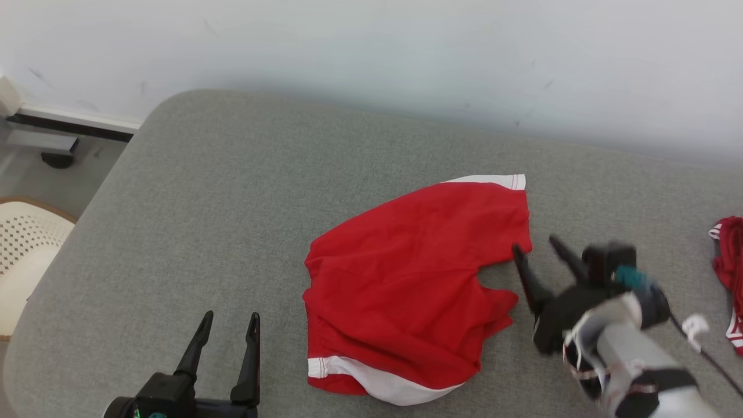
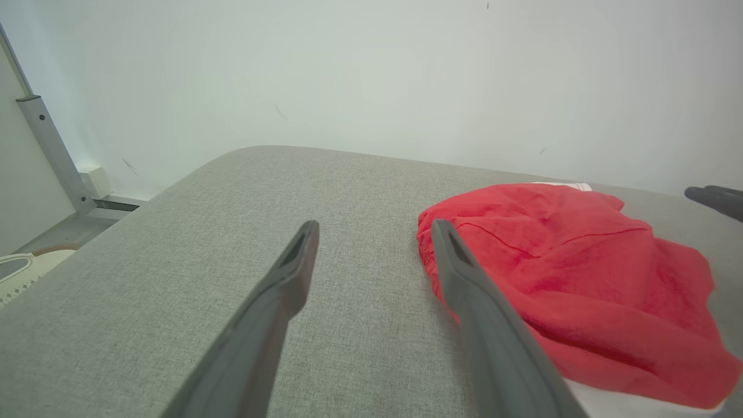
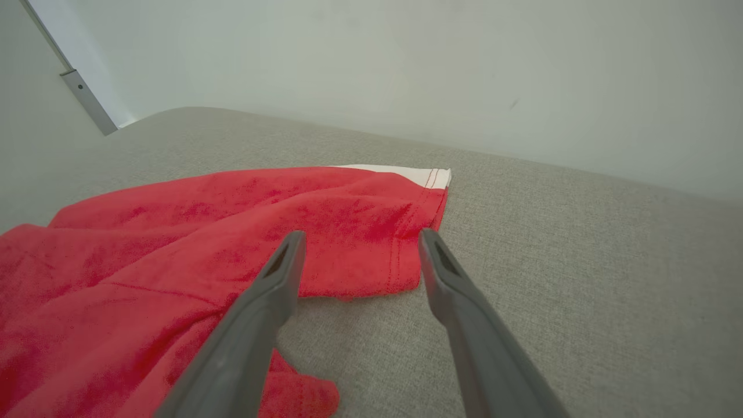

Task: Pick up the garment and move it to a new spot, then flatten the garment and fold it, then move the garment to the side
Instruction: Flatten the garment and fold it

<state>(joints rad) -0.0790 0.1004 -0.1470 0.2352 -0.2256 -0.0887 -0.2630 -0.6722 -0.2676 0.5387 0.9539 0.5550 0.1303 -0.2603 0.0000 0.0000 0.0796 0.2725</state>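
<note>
Down at the near edge, the left gripper (image 1: 231, 316) sits off the garment's near left corner, its two fingers spread wide with nothing between them, clear of the cloth. From its own wrist camera the red fabric bunches up just past one fingertip.

Next out is the garment (image 1: 406, 273) itself: red shorts with white trim, lying rumpled on the grey cushion (image 1: 232, 203), one white band curling along its near edge.

Over at the garment's right side, the right gripper (image 1: 534, 244) points in at the notch in that edge. Its fingers are wide apart and hold nothing. One tip is right at the red hem, but whether it touches I cannot tell. Its wrist camera looks along both fingers at the stitched red corner.

Farther on, the other white band marks the garment's far right corner. Well to the right of the garment lies a second red cloth (image 1: 730, 255). Beyond the garment stands the pale wall (image 1: 406, 58).
</note>
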